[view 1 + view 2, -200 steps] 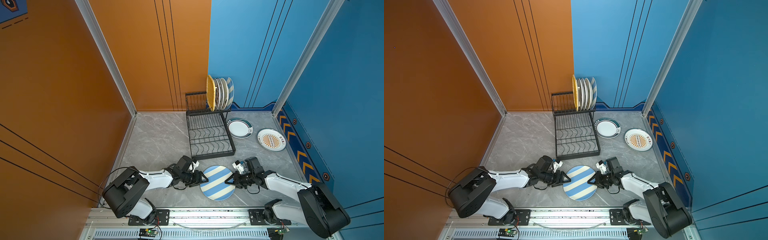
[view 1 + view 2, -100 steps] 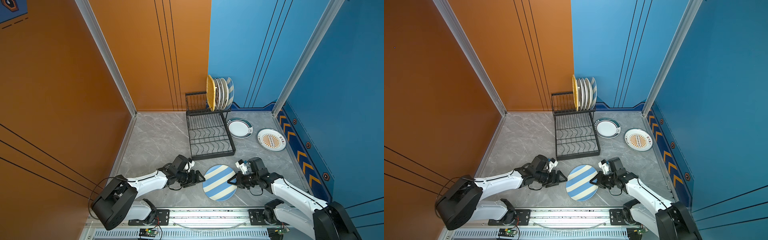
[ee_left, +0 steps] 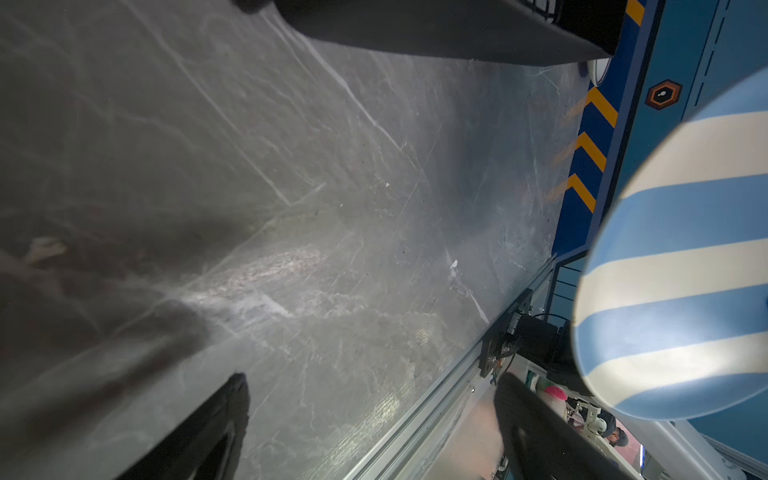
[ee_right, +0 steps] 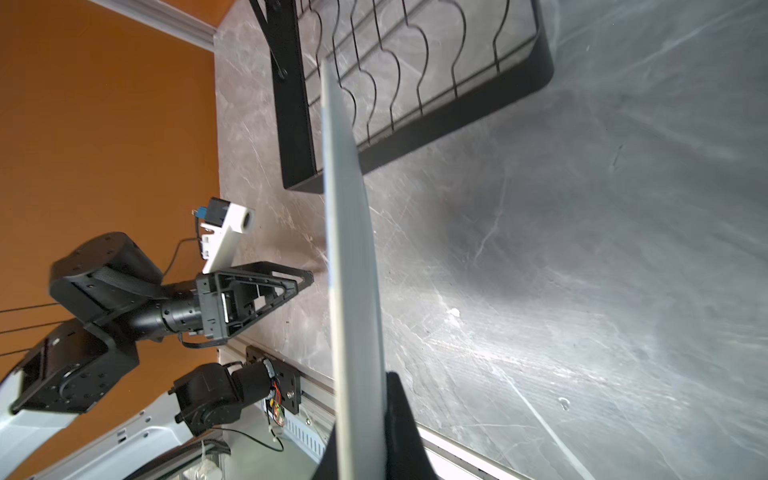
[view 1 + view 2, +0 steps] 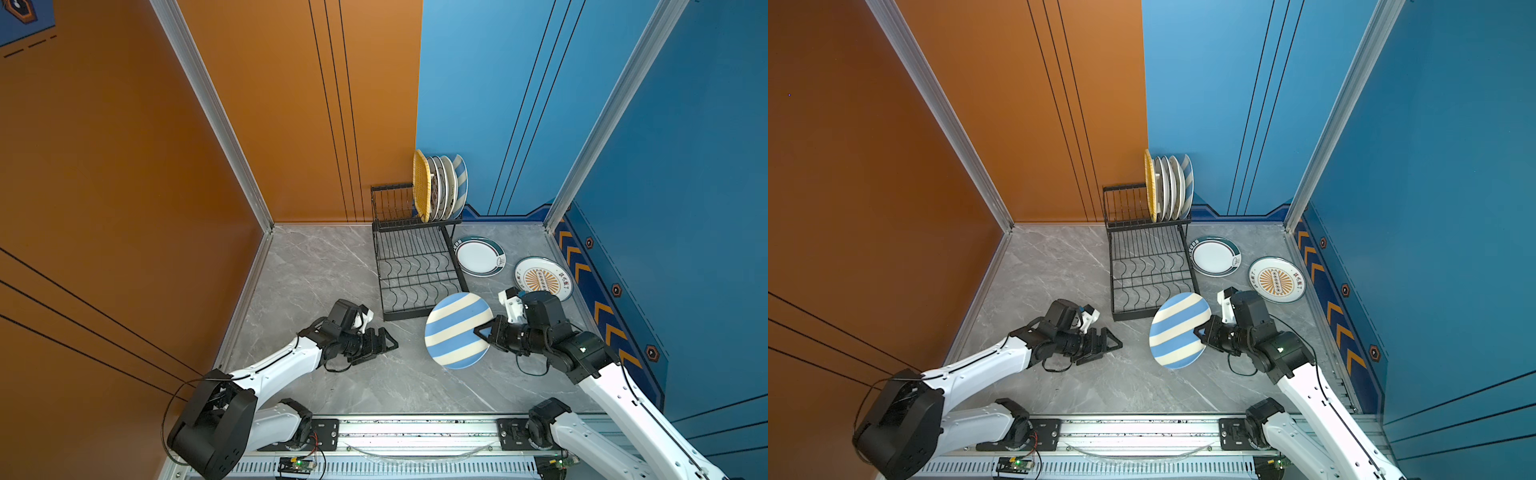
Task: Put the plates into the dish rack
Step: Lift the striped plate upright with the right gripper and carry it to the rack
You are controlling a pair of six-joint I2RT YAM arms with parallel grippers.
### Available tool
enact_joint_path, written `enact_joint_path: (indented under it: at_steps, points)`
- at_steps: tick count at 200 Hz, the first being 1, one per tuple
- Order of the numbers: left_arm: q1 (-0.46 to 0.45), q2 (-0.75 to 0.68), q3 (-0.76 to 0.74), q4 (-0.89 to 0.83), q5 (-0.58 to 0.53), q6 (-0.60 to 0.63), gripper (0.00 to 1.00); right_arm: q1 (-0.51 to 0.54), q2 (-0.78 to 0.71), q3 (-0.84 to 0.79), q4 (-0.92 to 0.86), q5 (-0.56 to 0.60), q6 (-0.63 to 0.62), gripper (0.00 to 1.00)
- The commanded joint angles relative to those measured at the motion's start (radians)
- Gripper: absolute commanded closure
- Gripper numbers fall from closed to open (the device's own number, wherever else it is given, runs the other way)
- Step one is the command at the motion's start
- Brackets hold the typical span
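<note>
1. The left gripper (image 5: 384,345) has let go and backed away from the striped plate (image 5: 457,330). Its jaws now stand wide apart and empty, low over the table (image 5: 332,270), well clear of the plate.
2. The right gripper (image 5: 482,332) has tightened and tipped the plate up on edge. It is pinching the rim on the side nearest its own arm, and the right wrist view shows the plate (image 4: 353,249) almost edge-on between the fingers.
3. I can't tell whether the plate's lower edge is off the table yet.
4. In both top views the plate's far edge overlaps the near corner of the dish rack (image 5: 405,314).
5. The raised tier at the back already holds the yellow woven plate (image 5: 422,187) and a row of round plates (image 5: 446,187).
6. The green-rimmed plate (image 5: 478,256) and the sunburst plate (image 5: 542,278) lie flat on the table beside the rack.
7. First risk: I'm holding the plate by one rim only, so it may pivot or slip in the jaws if I swing fast.
8. Second risk: if I don't lift enough before moving in, the leading edge could catch the rack's front bar and shove the rack.
9. Third risk: my right wrist sits just beside the sunburst plate, so a careless turn could knock it.
</note>
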Motion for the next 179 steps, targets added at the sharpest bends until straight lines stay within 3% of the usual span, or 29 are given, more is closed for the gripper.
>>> enact_joint_path:
  at_steps: [1, 60, 95, 135, 179]
  points:
    - [0.025, 0.003, 0.044, -0.064, 0.008, 0.058, 0.05, 0.027, 0.055, 0.165, -0.085, 0.166, -0.012, 1.0]
    - [0.073, 0.027, 0.085, -0.073, 0.028, 0.089, 0.0, 0.111, 0.367, 0.674, -0.122, 0.417, -0.179, 1.0]
    - [0.096, 0.025, 0.093, -0.093, 0.029, 0.107, 0.02, 0.132, 0.548, 0.939, -0.116, 0.47, -0.286, 1.0]
    - [0.119, 0.028, 0.099, -0.094, 0.033, 0.116, 0.02, 0.169, 0.706, 1.133, -0.063, 0.53, -0.387, 1.0]
    - [0.134, 0.045, 0.126, -0.111, 0.034, 0.133, 0.02, 0.263, 0.885, 1.369, -0.061, 0.696, -0.509, 1.0]
